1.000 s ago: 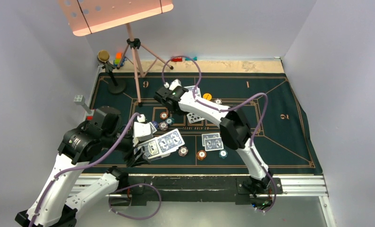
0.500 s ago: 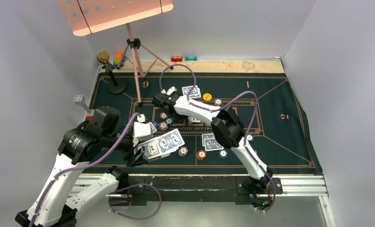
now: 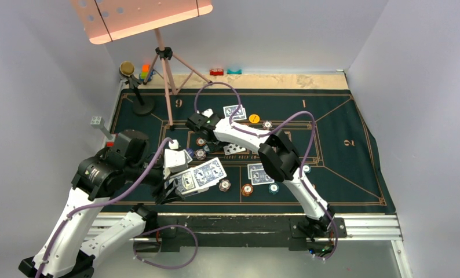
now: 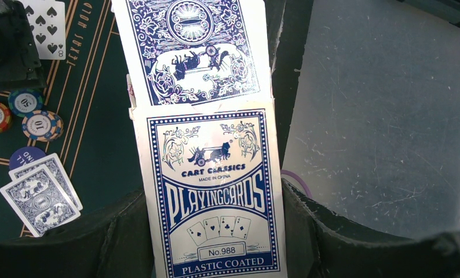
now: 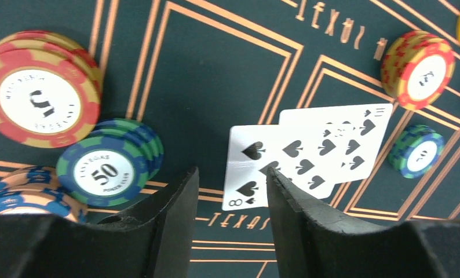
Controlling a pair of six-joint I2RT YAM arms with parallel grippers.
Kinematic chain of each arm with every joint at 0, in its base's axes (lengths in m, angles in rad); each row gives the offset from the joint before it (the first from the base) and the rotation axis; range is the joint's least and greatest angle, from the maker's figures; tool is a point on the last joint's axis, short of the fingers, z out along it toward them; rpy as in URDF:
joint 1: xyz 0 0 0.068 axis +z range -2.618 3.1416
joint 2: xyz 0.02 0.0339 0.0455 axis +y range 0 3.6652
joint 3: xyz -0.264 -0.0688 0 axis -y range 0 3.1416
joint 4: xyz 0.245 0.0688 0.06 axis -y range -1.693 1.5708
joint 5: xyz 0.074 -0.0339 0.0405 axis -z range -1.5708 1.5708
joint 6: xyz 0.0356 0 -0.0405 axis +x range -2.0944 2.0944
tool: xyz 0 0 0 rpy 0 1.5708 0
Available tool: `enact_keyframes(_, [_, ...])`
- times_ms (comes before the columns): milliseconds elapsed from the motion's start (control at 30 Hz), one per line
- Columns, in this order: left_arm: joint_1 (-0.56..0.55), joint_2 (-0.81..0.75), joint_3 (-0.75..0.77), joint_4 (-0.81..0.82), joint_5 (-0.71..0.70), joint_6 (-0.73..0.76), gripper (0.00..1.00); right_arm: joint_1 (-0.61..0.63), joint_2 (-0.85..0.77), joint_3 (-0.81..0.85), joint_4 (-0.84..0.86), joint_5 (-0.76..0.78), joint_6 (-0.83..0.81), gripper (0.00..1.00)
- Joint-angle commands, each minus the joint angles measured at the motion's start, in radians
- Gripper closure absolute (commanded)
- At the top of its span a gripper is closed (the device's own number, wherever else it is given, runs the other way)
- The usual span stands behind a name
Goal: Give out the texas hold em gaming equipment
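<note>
1. Green printed mat (image 3: 343,168) is covering the desk, with gold lines and "TEXAS" lettering showing on it
2. Left tool (image 4: 216,243) is sitting over the near left edge of the mat, jaws clamped tight on a blue-and-white card pack (image 4: 210,191); the pack is lying lengthwise between the fingers, its "PLAYING CARDS" print facing the wrist camera
3. One patterned-back card (image 4: 193,52) is sticking out past the pack's far end, overlapping it
4. Right tool (image 5: 230,194) is reaching across to the centre-left of the mat and hovering low, jaws parted part-way and gripping nothing; bare mat and a card corner are showing in the gap
5. Two face-up spade cards (image 5: 309,150) are lying overlapped on the mat just beyond the fingertips; the nearer one is an eight, the other's rank is not readable
6. On the left of the right wrist view, a red-and-yellow chip stack (image 5: 39,98) is resting against a green-and-blue 50 stack (image 5: 109,168); orange-and-blue chips (image 5: 19,197) are partly hiding behind the finger
7. Another red-and-yellow chip (image 5: 419,66) stack and a small green-and-blue chip (image 5: 416,152) stack are lying right of the spade cards, apart from them
8. Far face-down pair (image 3: 234,112) is lying beside a yellow disc (image 3: 254,118); near face-down pair (image 3: 260,172) is lying at the centre front, chips close by
</note>
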Motion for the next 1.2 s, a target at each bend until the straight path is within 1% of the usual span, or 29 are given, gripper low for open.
enact_keyframes(0, [0.0, 0.002, 0.047, 0.012, 0.02, 0.007, 1.0, 0.005, -0.095, -0.015, 0.074, -0.095, 0.015, 0.49])
enact_keyframes(167, [0.0, -0.001, 0.056, 0.005, 0.013, 0.006, 1.0, -0.005, -0.153, 0.004, 0.089, -0.182, 0.013, 0.47])
enact_keyframes(267, [0.001, -0.004, 0.056, 0.003, 0.012, 0.008, 1.0, -0.028, -0.232, 0.013, 0.086, -0.215, 0.015, 0.44])
enact_keyframes(400, [0.0, -0.003, 0.056, 0.008, 0.018, 0.003, 1.0, -0.112, -0.389, -0.03, 0.101, -0.337, 0.037, 0.3])
enact_keyframes(467, [0.0, -0.003, 0.056, 0.009, 0.02, 0.003, 1.0, -0.164, -0.514, -0.105, 0.145, -0.466, 0.049, 0.21])
enact_keyframes(533, [0.0, -0.003, 0.053, 0.012, 0.021, 0.004, 1.0, -0.214, -0.626, -0.208, 0.234, -0.612, 0.062, 0.15])
enact_keyframes(600, [0.0, -0.003, 0.043, 0.016, 0.024, 0.004, 1.0, -0.253, -0.733, -0.323, 0.318, -0.741, 0.088, 0.12])
enact_keyframes(667, [0.0, -0.004, 0.034, 0.021, 0.027, 0.001, 1.0, -0.283, -0.841, -0.455, 0.438, -0.886, 0.133, 0.1])
enact_keyframes(733, [0.0, -0.003, 0.029, 0.028, 0.023, -0.001, 1.0, -0.294, -0.929, -0.582, 0.523, -0.975, 0.178, 0.09])
enact_keyframes(800, [0.0, -0.002, 0.024, 0.036, 0.021, -0.004, 1.0, -0.294, -0.992, -0.656, 0.563, -1.04, 0.208, 0.08])
enact_keyframes(967, [0.0, 0.008, 0.025, 0.05, 0.018, -0.011, 1.0, -0.287, -1.105, -0.796, 0.666, -1.123, 0.305, 0.06])
enact_keyframes(1167, [0.001, 0.025, 0.037, 0.062, 0.018, -0.019, 1.0, -0.226, -1.132, -0.814, 0.665, -1.117, 0.331, 0.04])
